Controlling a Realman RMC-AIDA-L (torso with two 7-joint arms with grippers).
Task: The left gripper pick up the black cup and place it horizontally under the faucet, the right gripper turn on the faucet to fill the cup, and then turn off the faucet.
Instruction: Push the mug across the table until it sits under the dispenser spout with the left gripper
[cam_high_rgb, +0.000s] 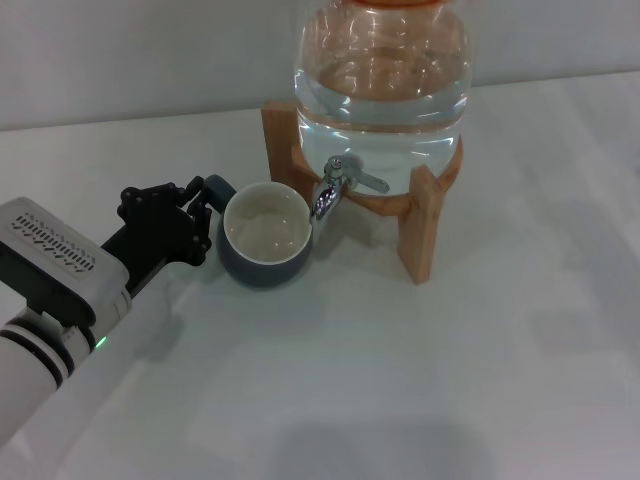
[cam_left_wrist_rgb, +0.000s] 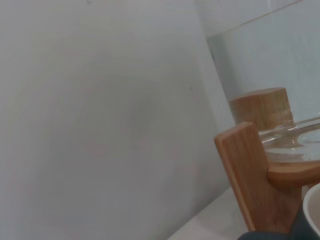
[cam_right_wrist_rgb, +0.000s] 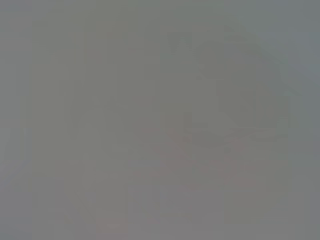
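Head view: your left gripper sits at the left side of the black cup, its black claw fingers clenched on the cup's small loop handle. The white arm with its pale grey vented box runs back from there toward the lower left corner.

The black cup stands upright on the white bench, mouth up, its cream lining showing. It rests just in front of the left leg of the wooden stand, and its right rim lies directly below the downturned spout of the faucet. You cannot tell from this view whether the spout touches the rim. No water stream is visible.

The faucet's flat silver lever points toward the right, across the front of the stand. Above it, the clear glass jar sits in the stand and holds water to a high level.

Left wrist view: you see the tan upright of the wooden stand close by, the lower curve of the glass jar resting on it, and a small part of the cup's rim at the frame's edge. The gripper's own fingers do not show here.

Right wrist view: a uniform grey field with nothing distinguishable. Your right gripper appears in no view.
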